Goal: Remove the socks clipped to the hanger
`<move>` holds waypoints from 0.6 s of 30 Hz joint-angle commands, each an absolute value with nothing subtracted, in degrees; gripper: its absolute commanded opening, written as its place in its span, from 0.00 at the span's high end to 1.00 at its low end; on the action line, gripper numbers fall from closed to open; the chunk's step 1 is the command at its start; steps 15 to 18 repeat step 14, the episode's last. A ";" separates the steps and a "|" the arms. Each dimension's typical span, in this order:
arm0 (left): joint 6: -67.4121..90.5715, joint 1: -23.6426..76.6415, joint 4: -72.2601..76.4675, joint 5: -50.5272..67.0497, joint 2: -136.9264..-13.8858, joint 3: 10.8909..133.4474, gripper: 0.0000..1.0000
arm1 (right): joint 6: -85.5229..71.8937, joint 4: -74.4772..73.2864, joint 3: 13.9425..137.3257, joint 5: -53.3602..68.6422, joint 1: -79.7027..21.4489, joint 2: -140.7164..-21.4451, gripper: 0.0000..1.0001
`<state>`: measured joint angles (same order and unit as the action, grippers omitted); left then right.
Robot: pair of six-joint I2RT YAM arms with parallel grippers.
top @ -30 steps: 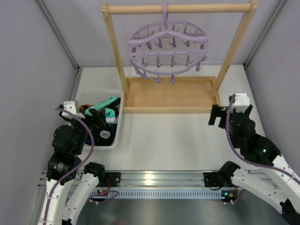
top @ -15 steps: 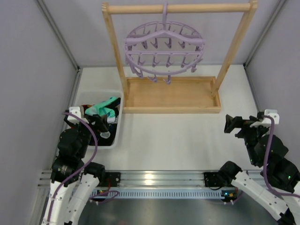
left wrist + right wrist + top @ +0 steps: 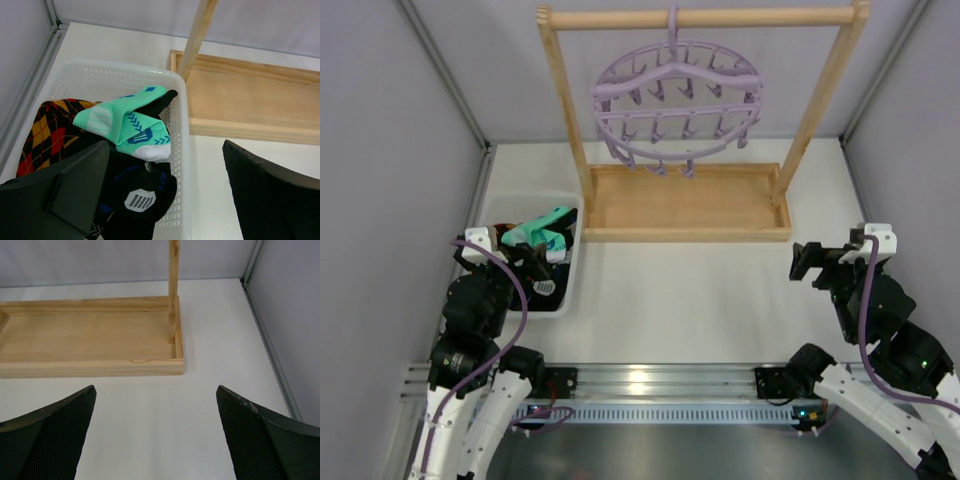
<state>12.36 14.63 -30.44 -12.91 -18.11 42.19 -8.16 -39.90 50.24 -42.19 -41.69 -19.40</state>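
The lavender hanger [image 3: 675, 100] hangs by its hook from the wooden rack's top bar, and its clips hold nothing. The socks lie in a white basket [image 3: 573, 262] at the left: a teal-and-white sock [image 3: 127, 122], a red-orange-black argyle sock [image 3: 47, 130] and black socks [image 3: 137, 192]. My left gripper [image 3: 532, 262] is open and empty over the basket's near right edge [image 3: 165, 200]. My right gripper [image 3: 810, 262] is open and empty above the bare table at the right [image 3: 156, 440].
The light wooden rack [image 3: 685, 205] with its flat base tray stands at the back middle; its right post [image 3: 173, 290] rises ahead of my right gripper. Grey walls close in the left, right and back sides.
My right arm pulled back from the rack's right corner toward the right, then came slightly back left. My left arm drew back a little over the basket. The hanger swings slightly.
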 commanded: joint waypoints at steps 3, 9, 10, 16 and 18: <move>13.01 14.15 -28.65 -13.36 -17.93 42.36 0.02 | -9.23 -39.64 49.31 -43.07 -40.78 -20.30 0.01; 13.10 14.15 -28.65 -13.71 -18.10 42.19 0.02 | -10.11 -39.29 48.95 -43.07 -40.87 -19.95 0.00; 13.01 14.15 -28.65 -13.97 -18.37 42.19 0.02 | -10.37 -39.29 48.87 -43.15 -40.87 -19.78 0.00; 13.01 14.15 -28.65 -14.15 -19.16 42.36 0.02 | -10.55 -39.55 49.04 -43.33 -40.87 -19.69 0.00; 13.01 14.15 -28.65 -14.15 -19.16 42.36 0.02 | -10.55 -39.55 49.04 -43.33 -40.87 -19.69 0.00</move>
